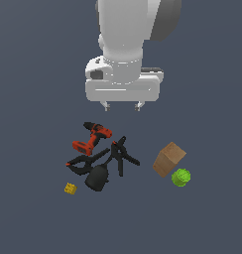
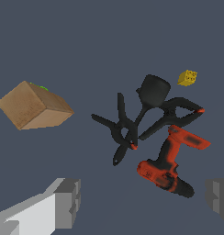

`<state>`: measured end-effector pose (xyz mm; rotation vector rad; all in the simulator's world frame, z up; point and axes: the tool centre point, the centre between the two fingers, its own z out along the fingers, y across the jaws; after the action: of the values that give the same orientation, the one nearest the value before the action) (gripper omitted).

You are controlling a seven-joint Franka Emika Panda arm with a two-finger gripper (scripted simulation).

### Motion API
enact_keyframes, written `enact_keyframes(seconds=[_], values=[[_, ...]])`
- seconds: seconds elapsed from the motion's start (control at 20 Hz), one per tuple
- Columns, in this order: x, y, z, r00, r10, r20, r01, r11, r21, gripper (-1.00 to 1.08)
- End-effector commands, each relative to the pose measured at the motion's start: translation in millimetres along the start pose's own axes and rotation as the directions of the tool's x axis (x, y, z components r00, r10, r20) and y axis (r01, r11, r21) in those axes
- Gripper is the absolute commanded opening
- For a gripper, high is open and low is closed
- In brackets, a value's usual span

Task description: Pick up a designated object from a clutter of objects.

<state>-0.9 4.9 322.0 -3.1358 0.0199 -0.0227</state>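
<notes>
The floor [image 1: 33, 99] is plain dark grey. The gripper [image 1: 123, 106] hangs in the upper centre of the exterior view, its jaws open and empty. The yellow block [image 1: 70, 188] lies in the lower left of that view, well apart from the jaws and touching nothing. Between them lie the drill [image 1: 92, 138], two clamps [image 1: 122, 155] and the spatula. The box [image 1: 168, 158] and green ball [image 1: 181, 177] lie at the right.
</notes>
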Motion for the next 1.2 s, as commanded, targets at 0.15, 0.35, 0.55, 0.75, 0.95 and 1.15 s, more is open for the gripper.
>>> enact_keyframes(seconds=[0.15,0.35,0.55,0.75,0.95,1.15], values=[[1,6,-1,1.000,0.009,-0.001,-0.009,1.000,-0.005,1.00],[2,26,-6,0.999,0.041,-0.005,-0.041,0.999,-0.022,1.00],[2,30,-7,0.999,0.047,-0.006,-0.047,0.999,-0.026,1.00],[6,31,-5,0.999,0.049,-0.006,-0.049,0.998,-0.024,1.00],[15,36,0,0.998,0.058,-0.005,-0.058,0.998,-0.022,1.00],[30,44,9,0.998,0.070,-0.003,-0.070,0.997,-0.017,1.00]])
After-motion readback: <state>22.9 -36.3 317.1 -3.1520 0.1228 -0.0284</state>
